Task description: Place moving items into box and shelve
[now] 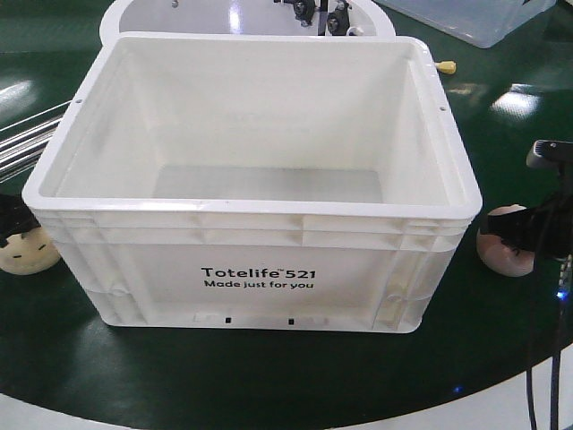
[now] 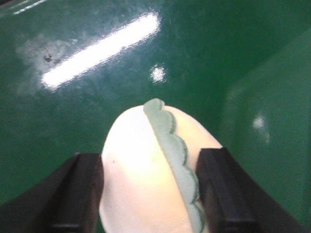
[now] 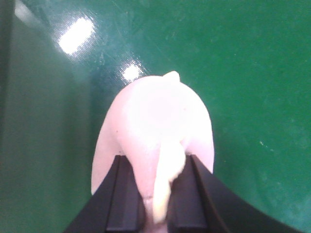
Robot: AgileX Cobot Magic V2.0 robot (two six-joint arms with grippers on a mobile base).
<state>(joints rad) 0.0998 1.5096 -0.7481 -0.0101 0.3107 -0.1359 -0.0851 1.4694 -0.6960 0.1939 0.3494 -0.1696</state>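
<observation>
Left fingers (image 2: 80,194) clamped on cream plush (image 2: 141,179), right fingers (image 3: 124,199) on pink plush (image 3: 155,121); soft bodies between fingers could slip during lift.

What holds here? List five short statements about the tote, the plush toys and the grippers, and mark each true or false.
1. The white Totelife tote holds nothing. True.
2. The cream plush toy lies inside the tote. False: it sits on the green tabletop beside the tote, between the left gripper's fingers.
3. The right gripper is closed on the pink plush toy. True.
4. A lid covers the tote. False: its top is open.
5. A clear bin stands beyond the tote's far corner. True.
</observation>
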